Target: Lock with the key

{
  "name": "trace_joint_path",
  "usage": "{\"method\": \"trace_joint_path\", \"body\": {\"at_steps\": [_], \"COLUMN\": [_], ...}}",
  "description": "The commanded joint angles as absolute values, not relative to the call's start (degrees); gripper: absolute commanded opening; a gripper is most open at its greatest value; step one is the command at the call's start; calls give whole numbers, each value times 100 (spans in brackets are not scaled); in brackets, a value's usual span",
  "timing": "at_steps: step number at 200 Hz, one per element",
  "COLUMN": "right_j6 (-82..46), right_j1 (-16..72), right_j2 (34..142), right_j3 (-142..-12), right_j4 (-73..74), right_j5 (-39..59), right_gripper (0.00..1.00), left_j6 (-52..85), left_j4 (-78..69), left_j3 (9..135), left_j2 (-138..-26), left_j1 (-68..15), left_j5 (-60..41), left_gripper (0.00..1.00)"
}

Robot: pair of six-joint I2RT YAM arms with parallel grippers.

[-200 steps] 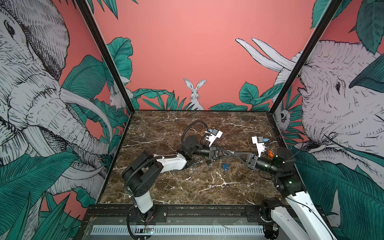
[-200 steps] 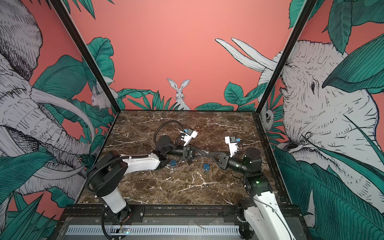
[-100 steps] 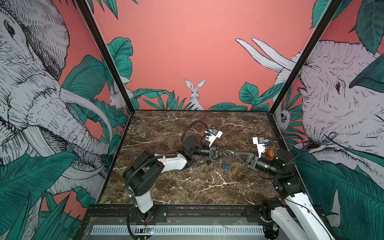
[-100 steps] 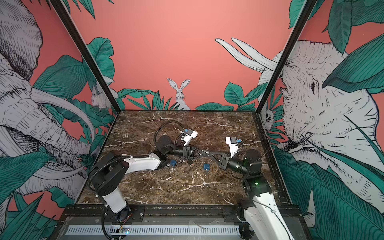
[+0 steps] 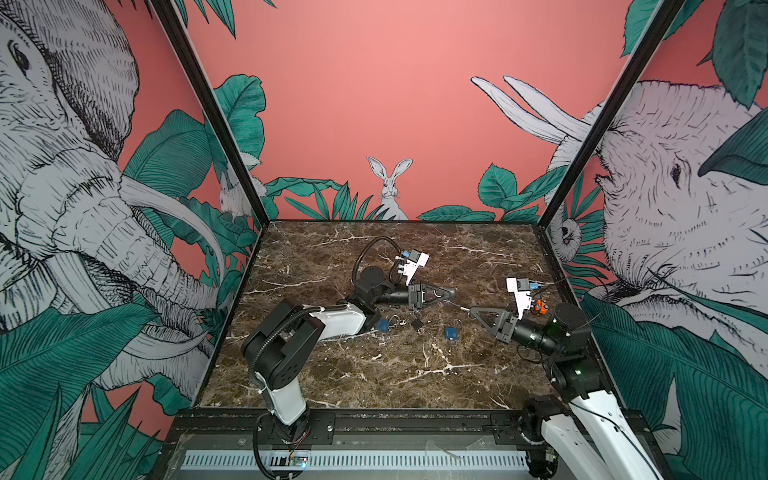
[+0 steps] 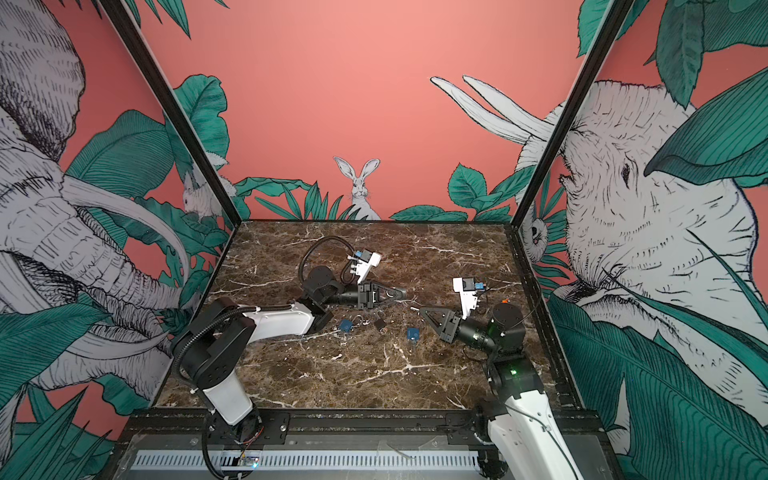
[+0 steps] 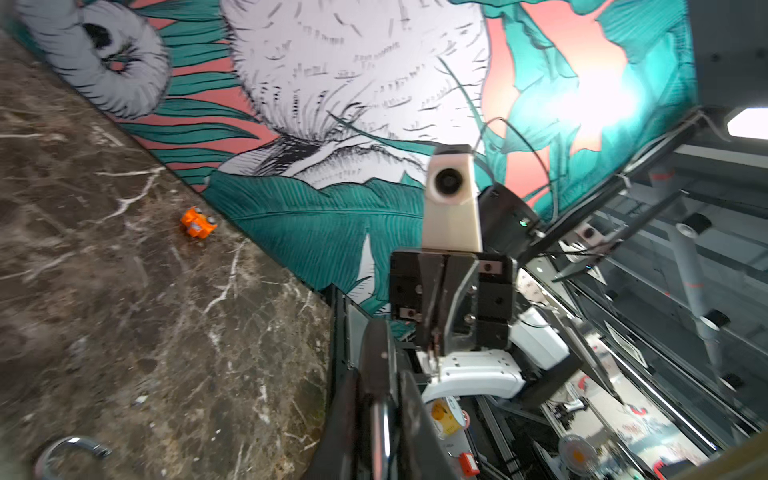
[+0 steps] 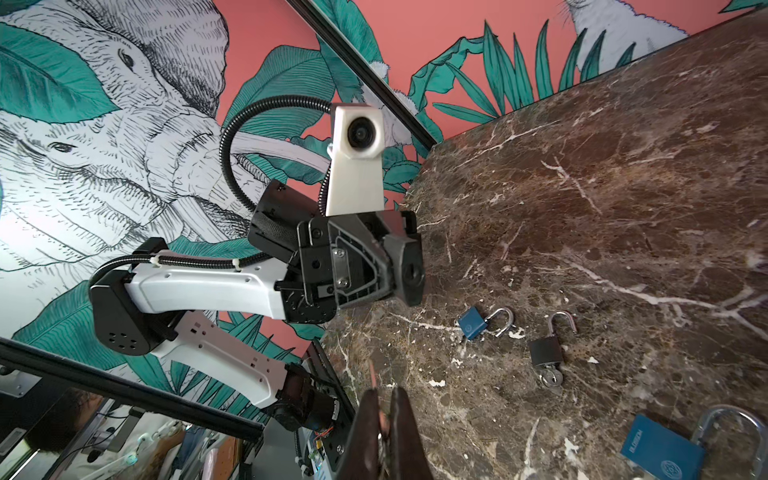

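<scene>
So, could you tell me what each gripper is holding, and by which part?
Left gripper: dark padlock, gripped by its body. Right gripper: key, pinched at its head, blade protruding.

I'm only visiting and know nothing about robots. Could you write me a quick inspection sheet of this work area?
Surface: brown marble tabletop with white veins.
Job's things: dark padlock, keyhole facing the silver key; key already pulled back out.
Clutter: left blue padlock and black padlock, shackles open; right blue padlock; orange part by the wall.
Grippers: left gripper shut on the dark padlock; right gripper shut on the silver key.
Cables: black ribbed hose looping over the left arm.
Surroundings: jungle mural walls, painted rabbit, elephants.
</scene>
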State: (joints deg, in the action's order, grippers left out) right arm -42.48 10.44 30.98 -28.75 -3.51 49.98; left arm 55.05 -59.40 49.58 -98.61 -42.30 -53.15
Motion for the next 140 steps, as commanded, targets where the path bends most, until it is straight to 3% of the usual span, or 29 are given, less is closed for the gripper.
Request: {"method": "trace_joint_path", "body": {"at_steps": [1,42,140], "right_j6": [-3724,-3447,-3893], "right_j1": [994,998,997], "right_j2": [2964,3074,3596], "right_j3": [-3170,-3329,-2320], "right_j4": [-1372,-2257,-1181], "right_j5": [4178,2796,1710], "right_gripper": [0,0,0], "left_j6": [3968,2832,2533], "left_j4": [-3347,-926,-892], "left_j3": [5214,5782,5978], "left_j2": [-9516,-9457,-9562], "left_j1": [-4254,-4264,-4502], "left_j5": [-4651,-3953,-4026], "left_gripper": [0,0,0]}}
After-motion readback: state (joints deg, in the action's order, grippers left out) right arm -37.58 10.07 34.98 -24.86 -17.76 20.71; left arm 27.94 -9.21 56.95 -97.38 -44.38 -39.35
